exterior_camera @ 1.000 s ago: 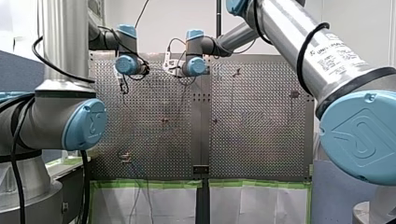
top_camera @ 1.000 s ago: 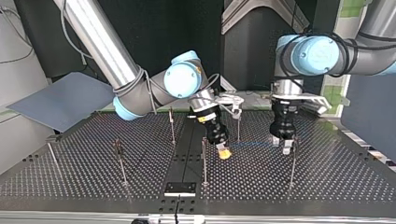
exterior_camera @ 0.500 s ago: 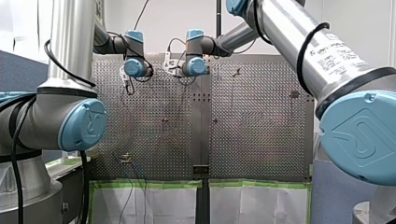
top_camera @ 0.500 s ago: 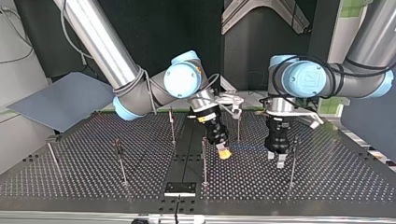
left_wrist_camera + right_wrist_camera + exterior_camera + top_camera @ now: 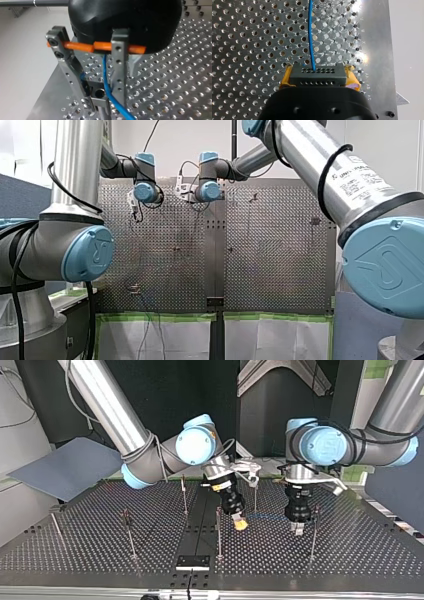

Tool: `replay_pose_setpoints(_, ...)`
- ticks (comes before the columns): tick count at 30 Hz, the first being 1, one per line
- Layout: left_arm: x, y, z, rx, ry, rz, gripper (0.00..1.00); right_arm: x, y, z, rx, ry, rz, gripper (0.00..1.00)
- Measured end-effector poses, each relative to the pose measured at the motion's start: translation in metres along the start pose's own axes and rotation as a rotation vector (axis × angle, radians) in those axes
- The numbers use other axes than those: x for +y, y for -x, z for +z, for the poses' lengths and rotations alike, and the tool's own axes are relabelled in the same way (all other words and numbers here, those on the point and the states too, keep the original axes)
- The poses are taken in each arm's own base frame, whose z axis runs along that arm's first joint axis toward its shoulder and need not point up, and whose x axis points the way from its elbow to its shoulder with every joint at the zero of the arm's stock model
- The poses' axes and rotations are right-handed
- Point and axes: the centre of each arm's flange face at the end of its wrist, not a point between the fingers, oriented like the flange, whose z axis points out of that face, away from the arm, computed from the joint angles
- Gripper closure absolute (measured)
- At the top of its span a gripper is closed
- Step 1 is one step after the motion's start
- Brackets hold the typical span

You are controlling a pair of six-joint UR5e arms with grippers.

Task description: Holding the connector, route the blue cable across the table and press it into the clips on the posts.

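Right wrist view: my right gripper [image 5: 319, 78], yellow pads [image 5: 351, 80] clamped on black connector [image 5: 316, 74]; blue cable [image 5: 311, 35] leaves it fwd over perforated table [image 5: 249, 37].
Left wrist view: a post's clip [image 5: 103, 102], metal prongs apart; blue cable runs btwn them; clip [image 5: 99, 94] in front of my left gripper's black body.
Top view: my left gripper just beside a post [image 5: 314, 530]; blue cable faint btwn both grippers.

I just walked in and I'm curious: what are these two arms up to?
My right gripper is clamped on a black connector, with the blue cable running out of it. My left gripper is beside a post's clip, whose prongs straddle that cable. Whether the cable sits in the clip I cannot tell.
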Motion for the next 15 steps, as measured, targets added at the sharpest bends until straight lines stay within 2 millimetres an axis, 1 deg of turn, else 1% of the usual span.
replay_pose_setpoints(9,0.001,-0.006,-0.008,0.044,0.038,0.019,1.0,0.0,0.001,0.0,-0.003,-0.001,0.001,1.0)
replay_pose_setpoints(15,0.006,-0.016,-0.027,0.103,0.091,0.052,1.0,-0.002,0.004,-0.003,-0.025,0.0,0.0,1.0)
